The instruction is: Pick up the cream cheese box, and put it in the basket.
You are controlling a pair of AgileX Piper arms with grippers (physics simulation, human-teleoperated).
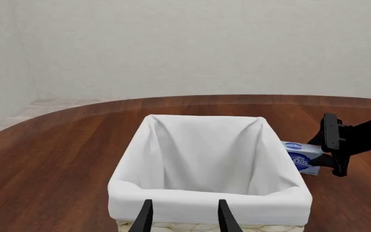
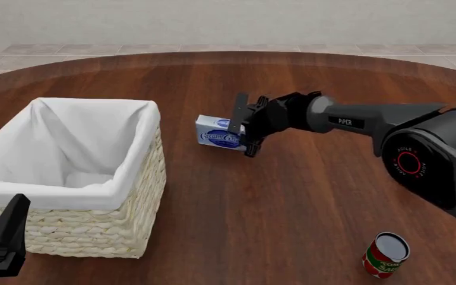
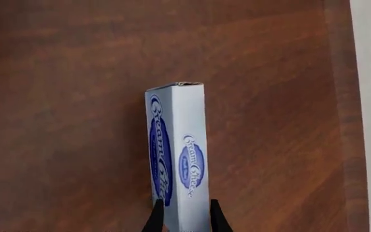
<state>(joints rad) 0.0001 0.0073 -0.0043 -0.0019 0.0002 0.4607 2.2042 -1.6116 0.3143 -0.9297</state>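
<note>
Right arm reaches in from the right side of the front view, stretched nearly horizontal over the round dark reddish-brown wood table (image 2: 291, 202), forearm w/ white "PIPER" lettering pointing left toward the basket. Its black end effector (image 2: 242, 126) is turned so the two fingers sit one above the other in the front view, clamped on the small flat pale blue-white cream cheese box (image 2: 220, 133) w/ dark blue oval logo. In the right wrist view the fingertips (image 3: 153, 220) press both long faces of the box (image 3: 179, 154), which sticks out ahead of them, narrow edge toward the camera. The box is near table centre, just right of the basket but apart from it. Can't tell for sure whether the box is lifted off the table or resting on it.

The large square cream woven wicker basket (image 2: 125, 228) w/ white cloth lining folded over its rim stands at the left of the table. Only cloth visible inside.

Left arm is low at the bottom-left corner of the front view, near the basket's near side; only part of its black end effector (image 2: 2, 237) shows there. In the left wrist view its two fingers (image 1: 145, 220) are spread apart w/ nothing between them, aimed at the basket's near rim (image 1: 205, 205).

A small red-and-green labelled metal can (image 2: 386, 255) stands at front right, well apart from everything else.
</note>
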